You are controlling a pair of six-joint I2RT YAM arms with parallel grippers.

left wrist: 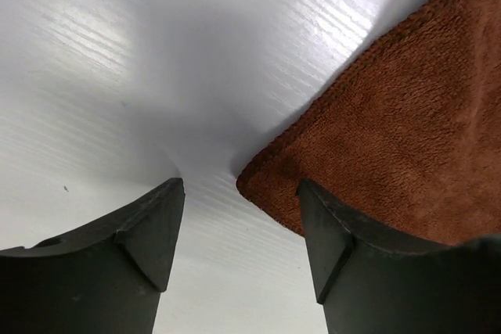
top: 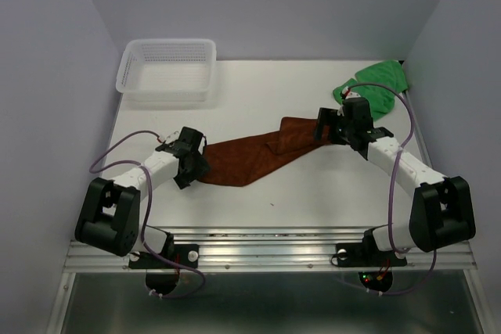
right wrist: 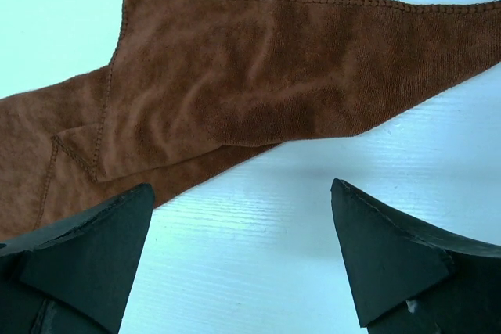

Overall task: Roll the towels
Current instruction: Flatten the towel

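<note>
A brown towel point(top: 252, 154) lies stretched and loosely folded across the middle of the white table. My left gripper point(top: 190, 163) is open at its left corner; in the left wrist view the towel's corner point(left wrist: 383, 123) lies by the right finger point(left wrist: 329, 232), reaching in between the jaws. My right gripper point(top: 327, 132) is open at the towel's right end; in the right wrist view the towel point(right wrist: 250, 76) lies just beyond the open fingertips point(right wrist: 117, 224). A green towel point(top: 373, 86) lies crumpled at the back right.
A clear plastic mesh basket point(top: 167, 70) stands at the back left. Pale walls close in the table on the left, back and right. The metal rail point(top: 266, 252) with the arm bases runs along the near edge.
</note>
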